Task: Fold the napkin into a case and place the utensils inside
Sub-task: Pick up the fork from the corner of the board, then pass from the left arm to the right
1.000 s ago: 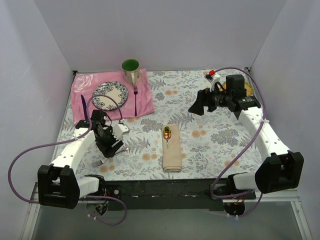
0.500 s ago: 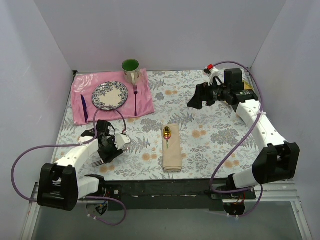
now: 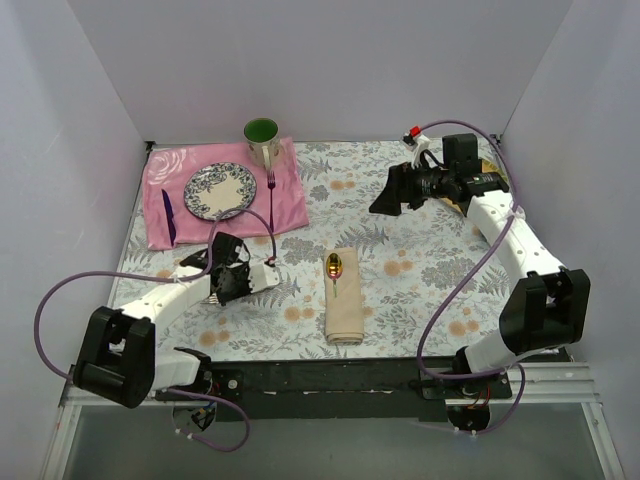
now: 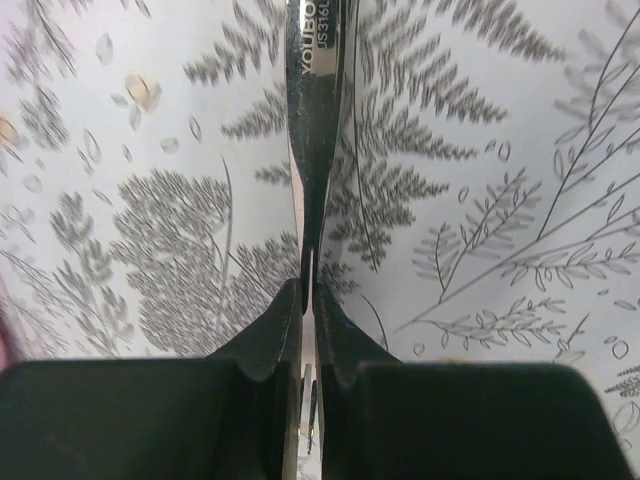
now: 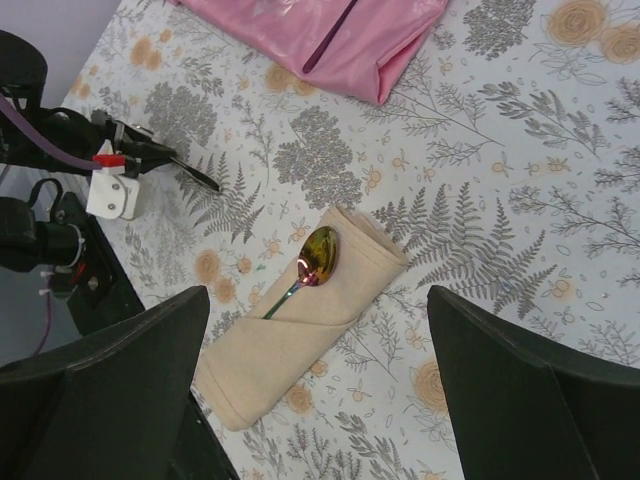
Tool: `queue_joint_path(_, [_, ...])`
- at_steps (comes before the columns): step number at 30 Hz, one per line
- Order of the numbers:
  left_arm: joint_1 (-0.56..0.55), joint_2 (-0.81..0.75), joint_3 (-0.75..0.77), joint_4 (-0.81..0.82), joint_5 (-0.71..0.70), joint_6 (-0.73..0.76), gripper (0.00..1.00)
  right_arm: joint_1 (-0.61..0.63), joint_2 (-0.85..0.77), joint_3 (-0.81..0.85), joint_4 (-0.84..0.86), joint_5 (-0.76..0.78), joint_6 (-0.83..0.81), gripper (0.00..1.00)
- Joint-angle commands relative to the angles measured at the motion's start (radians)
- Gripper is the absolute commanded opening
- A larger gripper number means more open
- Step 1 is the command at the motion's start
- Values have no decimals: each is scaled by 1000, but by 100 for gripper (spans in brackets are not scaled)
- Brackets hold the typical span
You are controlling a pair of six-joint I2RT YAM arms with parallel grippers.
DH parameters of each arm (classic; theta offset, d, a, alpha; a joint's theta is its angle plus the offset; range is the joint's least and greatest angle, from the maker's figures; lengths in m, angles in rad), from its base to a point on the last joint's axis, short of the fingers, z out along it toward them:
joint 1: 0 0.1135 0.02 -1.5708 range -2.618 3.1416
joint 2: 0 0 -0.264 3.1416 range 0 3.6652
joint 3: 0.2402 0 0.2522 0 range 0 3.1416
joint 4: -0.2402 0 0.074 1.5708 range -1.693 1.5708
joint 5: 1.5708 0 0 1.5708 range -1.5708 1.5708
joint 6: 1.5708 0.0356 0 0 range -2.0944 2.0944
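left gripper (image 4: 308,290) clamped on fork (image 4: 318,150) handle, left of case (image 3: 343,312) | right gripper (image 3: 386,200) fingers wide apart, hovering far right | spoon (image 3: 334,267) bowl sticking out of case top

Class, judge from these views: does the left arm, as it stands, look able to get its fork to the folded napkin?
Probably yes. The left gripper is shut on the fork, only bare tablecloth lies between it and the napkin, and the right gripper hangs far off.
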Motion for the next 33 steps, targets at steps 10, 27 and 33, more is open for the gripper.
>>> queue_joint_path(10, [-86,-89,201,31,269,376,0,158,108,-11,77,-215,74,92])
queue_joint_path(27, [-198,12,420,-75,418,603,0,385,341,151,74,-345,120,94])
queue_joint_path(33, [-201,40,452,-68,432,634,0,411,362,133,88,-341,123,92])
